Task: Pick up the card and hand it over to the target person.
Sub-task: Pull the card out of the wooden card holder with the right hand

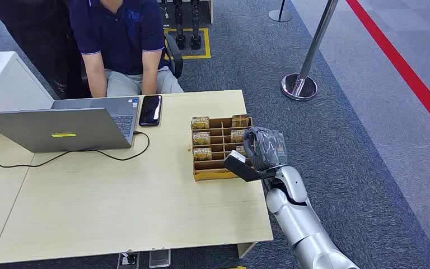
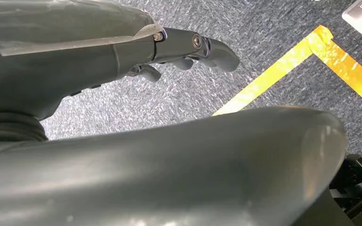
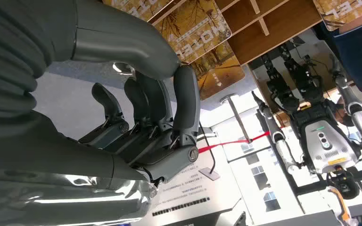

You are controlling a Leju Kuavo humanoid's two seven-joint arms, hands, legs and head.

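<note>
Head view: near the desk's right edge, the right hand (image 1: 263, 150), thumb and index fingertip together, is poised at thin, stiff, slippery cards (image 1: 200, 138), best pinched by the exposed edge.

Golden-printed cards (image 1: 201, 137) stand upright in slots of a wooden rack (image 1: 215, 175) on the table.

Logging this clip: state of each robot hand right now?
Left robot hand: open, holding nothing.
Right robot hand: thumb and index finger closed together at the card rack, holding nothing.
</note>
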